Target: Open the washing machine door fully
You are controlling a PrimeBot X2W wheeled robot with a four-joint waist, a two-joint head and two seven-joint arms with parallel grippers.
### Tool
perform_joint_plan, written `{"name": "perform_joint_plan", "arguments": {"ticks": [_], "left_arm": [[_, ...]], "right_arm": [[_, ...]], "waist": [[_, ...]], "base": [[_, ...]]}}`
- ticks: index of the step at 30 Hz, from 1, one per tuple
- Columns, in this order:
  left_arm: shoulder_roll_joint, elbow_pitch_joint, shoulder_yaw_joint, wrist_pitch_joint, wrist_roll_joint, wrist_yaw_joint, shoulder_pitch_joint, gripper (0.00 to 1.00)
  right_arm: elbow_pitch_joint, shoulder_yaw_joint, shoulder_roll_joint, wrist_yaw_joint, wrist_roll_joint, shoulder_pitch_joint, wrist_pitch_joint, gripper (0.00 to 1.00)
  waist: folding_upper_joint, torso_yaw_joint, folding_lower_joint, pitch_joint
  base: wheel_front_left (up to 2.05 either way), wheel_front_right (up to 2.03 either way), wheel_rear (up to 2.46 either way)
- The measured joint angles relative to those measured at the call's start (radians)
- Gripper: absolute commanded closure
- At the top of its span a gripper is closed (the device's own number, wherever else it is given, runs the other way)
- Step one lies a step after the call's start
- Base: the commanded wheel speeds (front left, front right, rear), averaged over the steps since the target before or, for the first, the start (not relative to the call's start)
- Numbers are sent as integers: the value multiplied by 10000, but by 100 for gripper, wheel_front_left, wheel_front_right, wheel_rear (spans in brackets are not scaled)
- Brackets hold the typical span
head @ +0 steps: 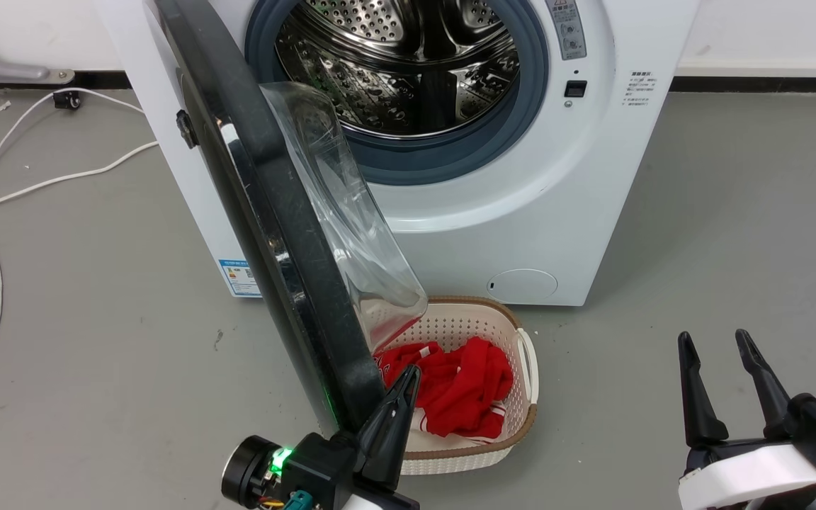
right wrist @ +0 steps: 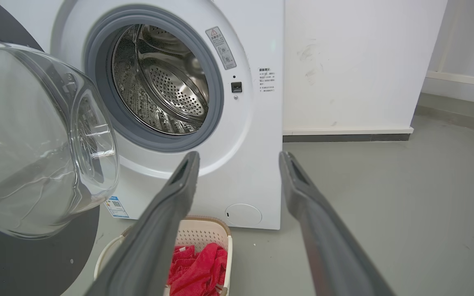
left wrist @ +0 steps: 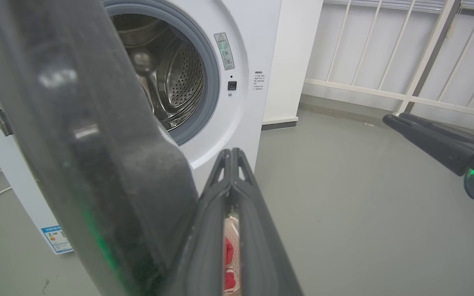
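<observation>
Dark left fingers (head: 394, 414) are pressed together, tips up, holding nothing, right at the door's (head: 259, 205) lower inner rim; can't tell if touching. Right fingers (head: 695, 397) are spread, empty, over the floor (head: 734, 212), well apart from the door. Door stands swung out from the machine's (head: 507, 219) left side, near edge-on in head view, glass bowl (head: 341, 212) facing right, drum exposed. White basket (head: 525, 358) with red cloth (head: 472, 386) sits before the machine, beside the door's bottom.
</observation>
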Motion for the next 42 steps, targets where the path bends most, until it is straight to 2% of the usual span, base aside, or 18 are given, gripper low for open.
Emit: {"name": "perform_joint_plan", "arguments": {"ticks": [12,19,25,34,42], "left_arm": [[102,-27,136,-104,-115,259,90,100],[148,-337,203,-98,-148,621,639,100],[194,-606,295,-63,-224,882,1112,100],[380,-698,706,-75,-397,1237,1520,100],[706,-320,1590,-433,-669,1503,1517,100]], "right_arm": [[192,-4,0,0,255,-94,-40,0],[242,-105,2,0,257,-72,-56,0],[150,-178,4,0,257,69,-50,0],[100,-238,8,0,270,138,6,0],[176,-109,10,0,305,149,40,0]], "waist": [[0,158,0,67],[0,416,0,-20],[0,1061,0,-47],[0,2380,-1,-147],[0,3124,0,-325]], "base": [[0,0,0],[0,0,0],[0,0,0],[0,0,0],[0,0,0]]}}
